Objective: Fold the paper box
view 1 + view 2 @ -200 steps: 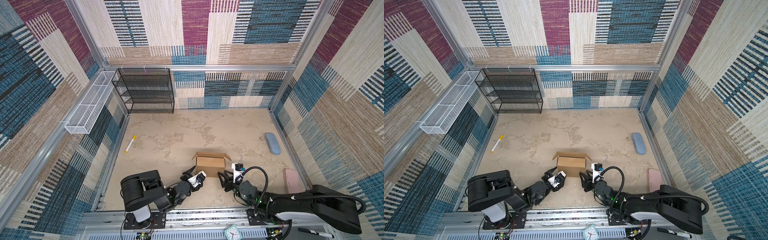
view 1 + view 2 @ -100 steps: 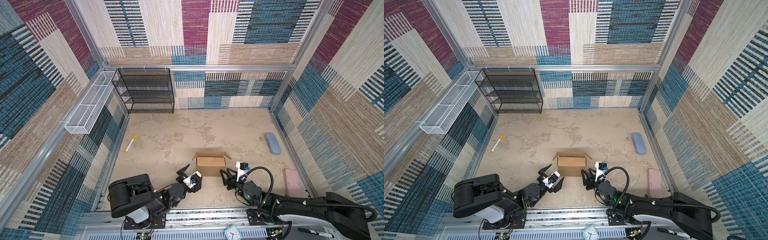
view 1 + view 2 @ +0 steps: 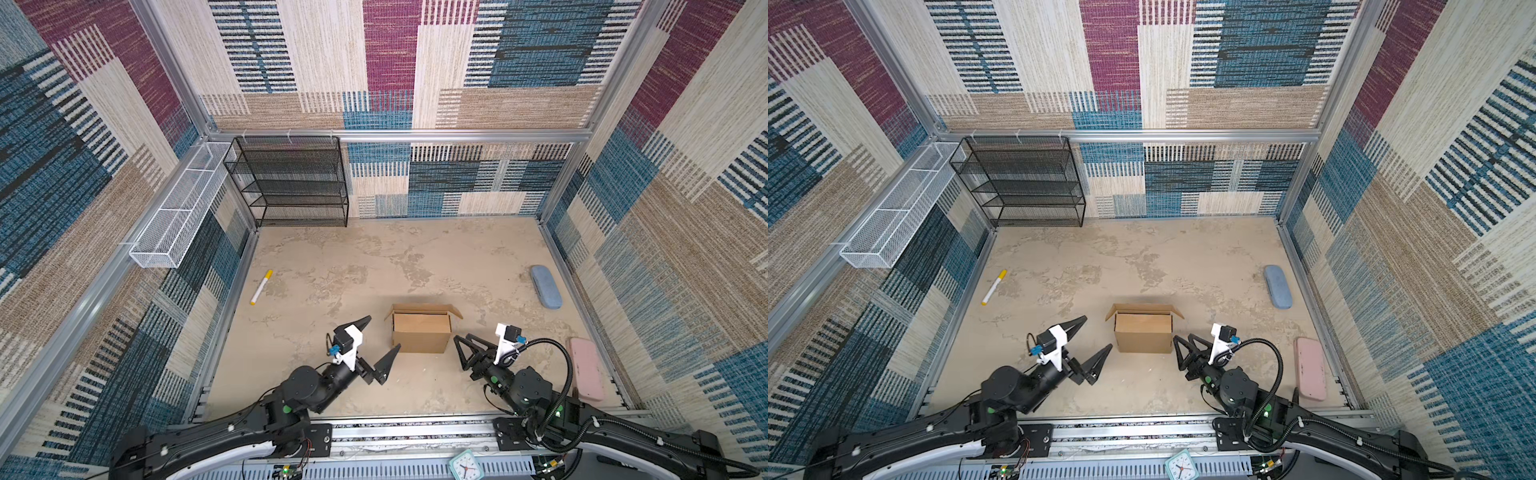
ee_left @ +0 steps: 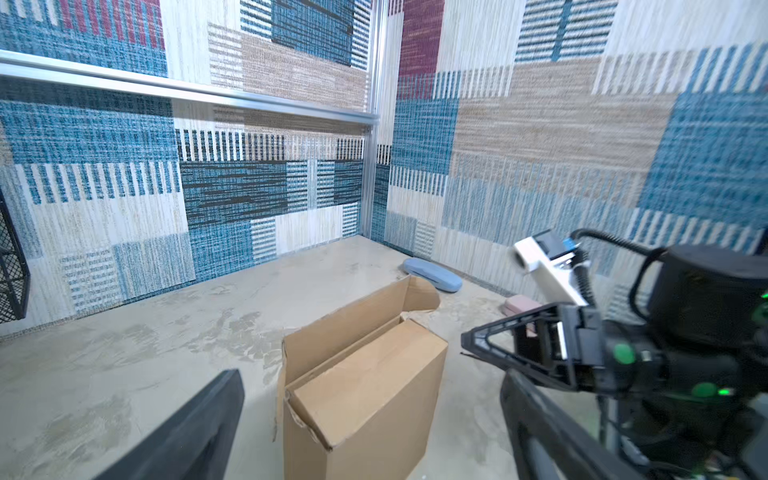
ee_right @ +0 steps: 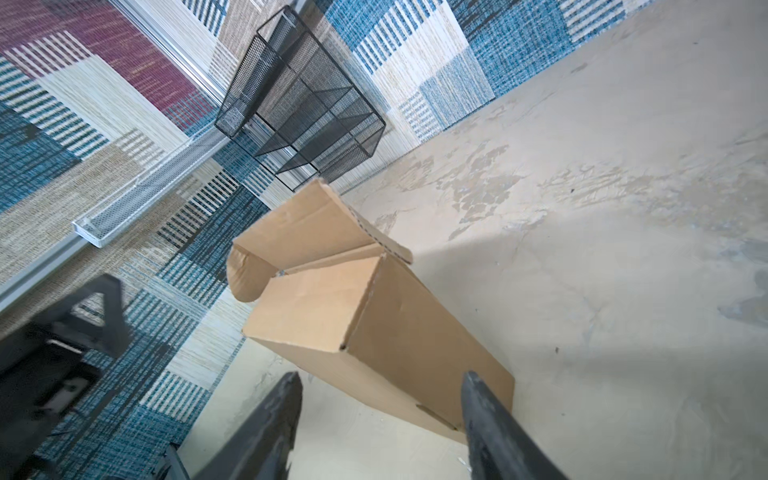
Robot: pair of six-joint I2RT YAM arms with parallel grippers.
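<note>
The paper box (image 3: 420, 332) (image 3: 1144, 336) is plain brown cardboard and stands on the floor near the front middle. Its top panel is folded down, and a rear flap with side tabs rises behind it. My left gripper (image 3: 385, 331) (image 3: 1099, 331) is just left of the box, open wide and empty. In the left wrist view the box (image 4: 353, 432) lies ahead between the spread fingers (image 4: 199, 428). My right gripper (image 3: 461, 337) (image 3: 1182, 337) is a short way right of the box, open and holding nothing. The right wrist view shows the box (image 5: 374, 316) just beyond that gripper (image 5: 381, 376).
A yellow-capped marker (image 3: 261, 287) lies at the left. A blue case (image 3: 545, 286) and a pink case (image 3: 587, 369) lie along the right wall. A black mesh shelf (image 3: 291, 183) stands at the back left beside a white wire basket (image 3: 183, 208).
Both grippers have drawn back from the sides of the box. The left jaws have opened wide and the right jaws have widened. The box has stayed in place.
</note>
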